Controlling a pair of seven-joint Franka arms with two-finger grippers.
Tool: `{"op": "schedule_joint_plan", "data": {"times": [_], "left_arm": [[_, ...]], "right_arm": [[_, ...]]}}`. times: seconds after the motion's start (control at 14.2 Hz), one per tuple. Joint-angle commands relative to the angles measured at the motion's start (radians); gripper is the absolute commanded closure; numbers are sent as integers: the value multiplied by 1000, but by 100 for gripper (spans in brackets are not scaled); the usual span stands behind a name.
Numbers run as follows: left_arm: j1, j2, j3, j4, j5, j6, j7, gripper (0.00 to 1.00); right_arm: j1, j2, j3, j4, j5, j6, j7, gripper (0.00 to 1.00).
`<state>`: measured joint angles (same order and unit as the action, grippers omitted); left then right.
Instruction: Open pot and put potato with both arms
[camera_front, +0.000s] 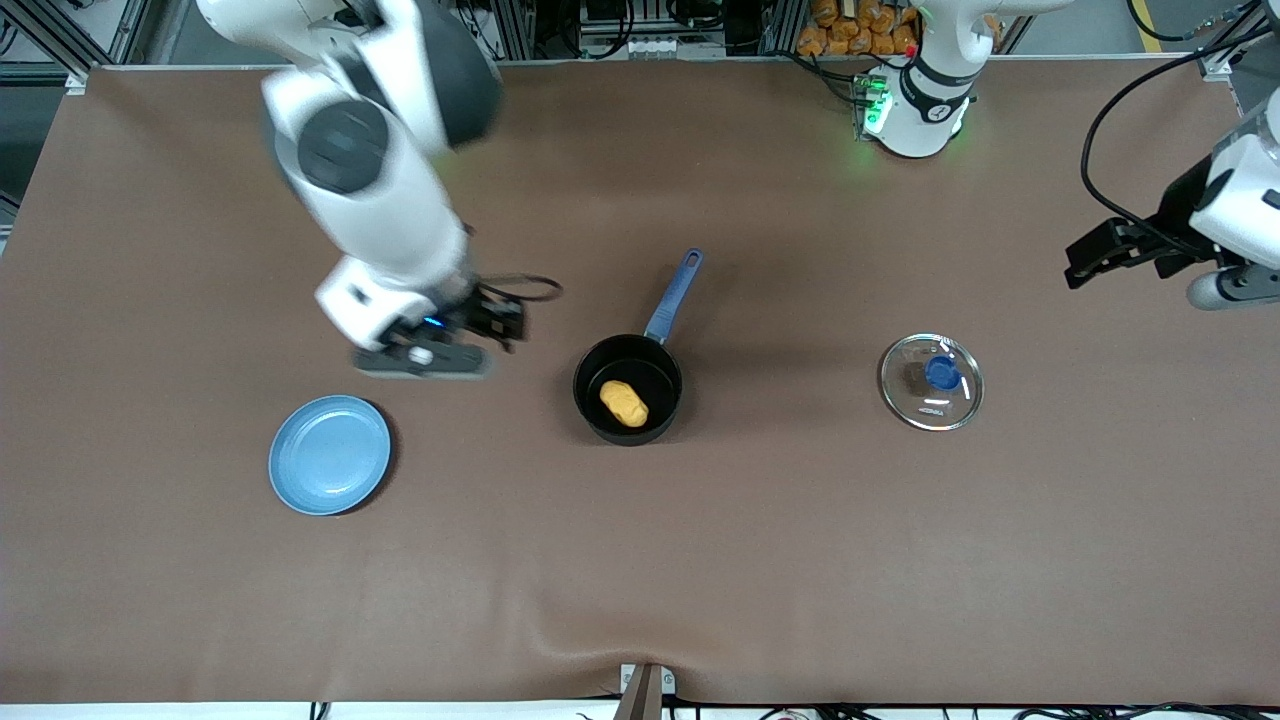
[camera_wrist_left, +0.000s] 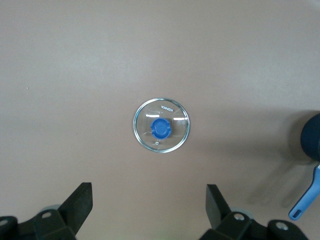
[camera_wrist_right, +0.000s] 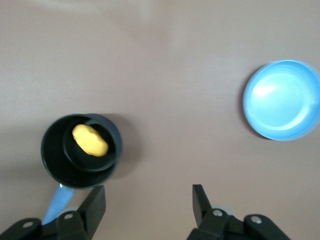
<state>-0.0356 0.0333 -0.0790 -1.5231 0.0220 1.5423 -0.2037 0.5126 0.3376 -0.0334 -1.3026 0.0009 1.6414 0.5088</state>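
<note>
Sitting near the middle of the brown table in the front view, the pot is uncovered, with the potato lying inside it on the black bottom. Its blue handle points away from the front camera. A glass lid with a blue knob lies flat on the table toward the left arm's end, well apart from the pot. A light-blue plate rests toward the right arm's end, slightly nearer the front camera than the pot. The right gripper hangs over bare table between plate and pot, blurred here, so its fingers are hard to read from this angle. The left gripper is up high over the table at the left arm's end, near the glass lid.

From the left wrist view, the left gripper has its fingers spread wide, holding nothing, with the lid below and the pot's handle tip at the picture's edge.

From the right wrist view, the right gripper also stands wide apart and empty, above bare table. The pot holds the potato, and the plate lies well apart from it; nothing covers the pot's mouth.
</note>
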Motion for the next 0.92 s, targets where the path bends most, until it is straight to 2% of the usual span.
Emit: {"op": "schedule_joint_plan", "data": {"times": [0.0, 0.14, 0.28, 0.42, 0.64, 0.85], "left_arm": [[11, -41, -11, -26, 26, -16, 66, 0], [10, -53, -11, -40, 26, -8, 70, 0], [11, -64, -11, -45, 26, -8, 72, 0], [11, -69, -8, -45, 24, -13, 107, 0], [11, -78, -7, -45, 21, -24, 127, 0], [13, -79, -4, -51, 10, -28, 118, 0]], "right_arm": [[-96, -98, 12, -11, 28, -102, -113, 0], [-192, -117, 10, 54, 68, -219, -203, 0], [-278, -117, 7, 129, 64, -320, -292, 0], [-366, -132, 6, 152, 54, -374, -422, 0], [-485, -146, 7, 151, 51, -377, -576, 0], [-497, -128, 9, 137, 48, -350, -570, 0]]}}
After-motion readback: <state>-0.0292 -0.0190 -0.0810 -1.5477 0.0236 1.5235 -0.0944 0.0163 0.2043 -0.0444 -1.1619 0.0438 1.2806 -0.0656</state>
